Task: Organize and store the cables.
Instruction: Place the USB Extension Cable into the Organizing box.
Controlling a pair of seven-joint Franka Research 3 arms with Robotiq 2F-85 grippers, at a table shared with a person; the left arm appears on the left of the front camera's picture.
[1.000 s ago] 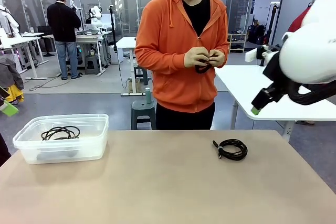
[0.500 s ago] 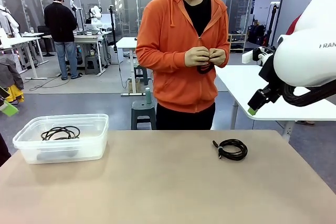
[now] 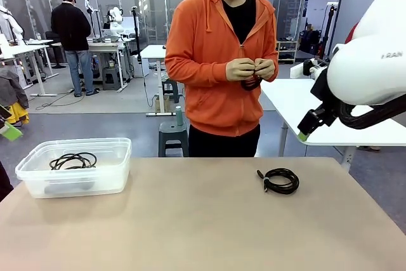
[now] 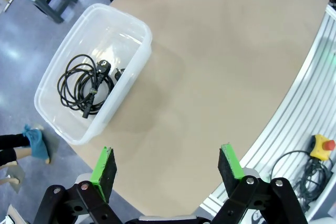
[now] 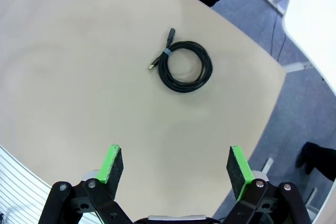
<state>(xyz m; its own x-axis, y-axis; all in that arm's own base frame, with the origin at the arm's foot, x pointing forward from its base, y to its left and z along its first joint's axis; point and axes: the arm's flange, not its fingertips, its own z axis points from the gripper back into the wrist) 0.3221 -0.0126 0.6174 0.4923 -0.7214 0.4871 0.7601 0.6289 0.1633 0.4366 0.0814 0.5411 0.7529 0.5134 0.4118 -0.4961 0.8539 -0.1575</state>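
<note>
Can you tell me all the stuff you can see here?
table: one, tan, in the middle.
bin: one, clear, table's left side.
binned cable: one, black, loose coil inside the bin.
coiled cable: one, black, table's right side.
held cable: one, dark, in the person's hands.
stool: one, grey, floor beyond the table.
person: one, orange hoodie, far side.
hands: two, at chest.
left gripper: black, green pads, open, above the table.
right gripper: same colours, open, above the table's right side.
</note>
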